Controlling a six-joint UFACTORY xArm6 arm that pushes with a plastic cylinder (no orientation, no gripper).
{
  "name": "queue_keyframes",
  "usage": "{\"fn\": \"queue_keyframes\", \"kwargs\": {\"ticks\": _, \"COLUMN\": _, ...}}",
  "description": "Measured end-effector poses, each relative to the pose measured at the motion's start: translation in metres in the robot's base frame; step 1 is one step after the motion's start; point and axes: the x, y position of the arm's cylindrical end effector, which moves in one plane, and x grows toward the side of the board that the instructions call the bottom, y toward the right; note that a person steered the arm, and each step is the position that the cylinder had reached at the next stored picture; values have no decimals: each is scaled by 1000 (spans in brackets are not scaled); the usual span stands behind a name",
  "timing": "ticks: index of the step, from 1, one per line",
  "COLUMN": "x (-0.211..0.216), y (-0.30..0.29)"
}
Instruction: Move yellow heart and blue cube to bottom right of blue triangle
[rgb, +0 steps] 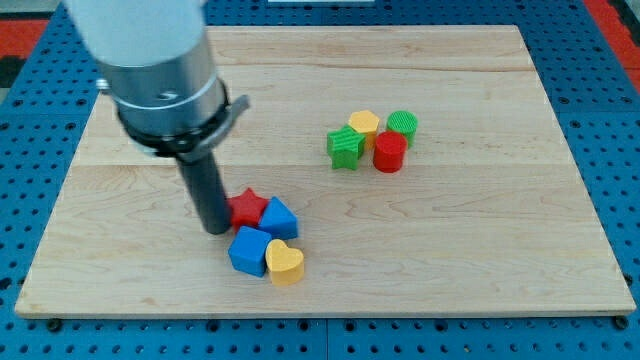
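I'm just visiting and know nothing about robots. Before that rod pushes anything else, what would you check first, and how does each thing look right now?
1. My tip in view: ok; it sits on the wooden board, left of the red star-shaped block.
2. Tip against the star: cannot tell, though they look very close.
3. Yellow heart block and blue cube block together: ok, side by side.
4. Both placed bottom right of the blue triangle block: not ok; they lie below it, the cube toward the view's left.
5. Far cluster out of the way: ok; green star block, yellow block, green round block and red cylinder block sit toward the view's upper right.
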Motion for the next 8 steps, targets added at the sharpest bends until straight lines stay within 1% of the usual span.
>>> {"fn": "queue_keyframes", "kwargs": {"ticks": 1, "x": 0, "y": 24}}
{"fn": "queue_keyframes", "kwargs": {"ticks": 2, "x": 5, "y": -23}}
{"fn": "queue_keyframes", "kwargs": {"ticks": 3, "x": 23, "y": -23}}
{"fn": "queue_keyframes", "kwargs": {"ticks": 5, "x": 42, "y": 48}}
{"fn": "queue_keyframes", "kwargs": {"ticks": 6, "x": 47, "y": 69}}
{"fn": "queue_keyframes", "kwargs": {"ticks": 7, "x": 53, "y": 58}}
{"fn": "queue_keyframes", "kwargs": {"ticks": 8, "x": 85, "y": 57}}
